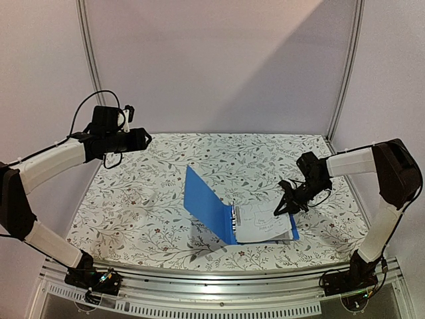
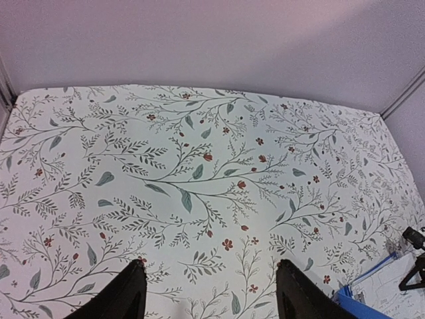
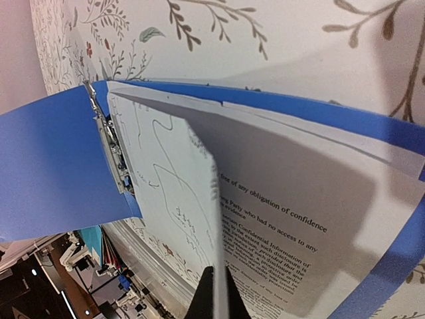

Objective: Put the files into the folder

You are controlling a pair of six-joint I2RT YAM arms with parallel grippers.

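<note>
Table (image 1: 119,219) under a white floral cloth (image 2: 199,133): grey-green vines, small red flowers. Pale lilac walls (image 1: 219,66) behind and at the sides, metal poles (image 1: 89,53) in the back corners, aluminium rail (image 1: 219,282) along the near edge by the arm bases.

Folder (image 1: 206,203) sits open about mid-table, a bit right of centre. Its left cover stands tilted up and its right cover lies flat on the cloth. Metal rings (image 3: 109,143) run along the inner spine. Files (image 1: 262,222) lie on the right cover, with black print readable on the lower sheet in the right wrist view.

Left arm: elbow out at the left edge, forearm rising toward the back, wrist high over the far-left part of the table, well apart from the folder. Left gripper (image 2: 212,299) has its fingers spread wide with nothing between them, only cloth below. The blue corner of the folder shows at the lower right of the left wrist view.

Right arm: rises from the near-right base, bends at the right edge, and the forearm reaches left and down to the folder's right side. Right gripper (image 3: 216,296) is closed tight, pinching the free edge of the top sheet (image 3: 172,193). That sheet is lifted off the stack and bowed, and its other edge runs to the rings. Cannot tell whether its holes are on the rings. The sheet under it lies flat inside the blue cover.
</note>
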